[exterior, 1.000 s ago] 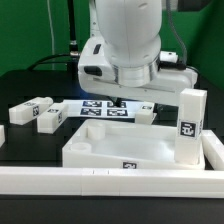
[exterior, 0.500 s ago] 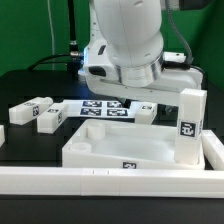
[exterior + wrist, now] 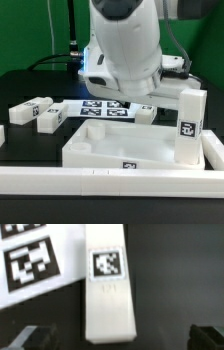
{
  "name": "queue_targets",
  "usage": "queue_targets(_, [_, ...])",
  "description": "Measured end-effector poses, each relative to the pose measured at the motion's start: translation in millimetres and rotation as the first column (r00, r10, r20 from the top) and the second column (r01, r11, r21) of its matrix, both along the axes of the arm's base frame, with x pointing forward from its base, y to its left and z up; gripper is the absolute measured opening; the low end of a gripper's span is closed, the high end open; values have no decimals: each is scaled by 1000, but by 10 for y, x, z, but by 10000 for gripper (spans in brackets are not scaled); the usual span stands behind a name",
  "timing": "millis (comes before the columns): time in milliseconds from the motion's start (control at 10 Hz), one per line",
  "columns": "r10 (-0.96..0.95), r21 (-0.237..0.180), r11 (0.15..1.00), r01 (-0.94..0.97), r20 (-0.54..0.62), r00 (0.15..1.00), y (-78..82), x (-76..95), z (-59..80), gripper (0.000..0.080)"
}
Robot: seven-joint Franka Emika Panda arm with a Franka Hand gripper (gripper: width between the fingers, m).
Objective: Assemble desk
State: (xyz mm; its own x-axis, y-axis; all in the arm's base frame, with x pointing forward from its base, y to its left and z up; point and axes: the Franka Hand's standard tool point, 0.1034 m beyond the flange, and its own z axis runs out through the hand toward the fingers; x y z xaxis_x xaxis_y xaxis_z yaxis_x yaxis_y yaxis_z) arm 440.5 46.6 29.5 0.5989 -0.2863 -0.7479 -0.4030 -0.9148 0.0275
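Black worktop [image 3: 30, 150], green backdrop behind. The desk slab [image 3: 120, 150] lies flat near the front with its rim up. Its front edge is just beside the white rail [image 3: 100, 185], so there's hardly any room there. An upright leg [image 3: 190, 125] stands at the slab's end on the exterior view's right.

On the left, a lying leg [image 3: 30, 108] and a second lying leg [image 3: 52, 118] have open worktop around them. The fourth leg [image 3: 108, 291] lies just beside the marker board [image 3: 30, 258]. The claw [image 3: 115, 336] hangs over one end of it, fingers spread wide apart and clear of both sides.

In the exterior view the arm [image 3: 125, 45] hides the claw. A white bit [image 3: 3, 135] is cut off at the left edge, can't tell what it is.
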Motion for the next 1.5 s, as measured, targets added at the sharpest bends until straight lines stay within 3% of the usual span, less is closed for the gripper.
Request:
queue_targets(400, [1,36,999,4,-134,991,-49,-98,-93,649])
queue_targets(1000, [-1,21,1000,3,-95,996,-28,-80,-199,637])
queue_targets(1200, [3,24,1000,-1,-95,996,-4,-82,-199,285])
queue_targets(1500, [5,25,1000,-2,-95,996,7,-82,-199,287])
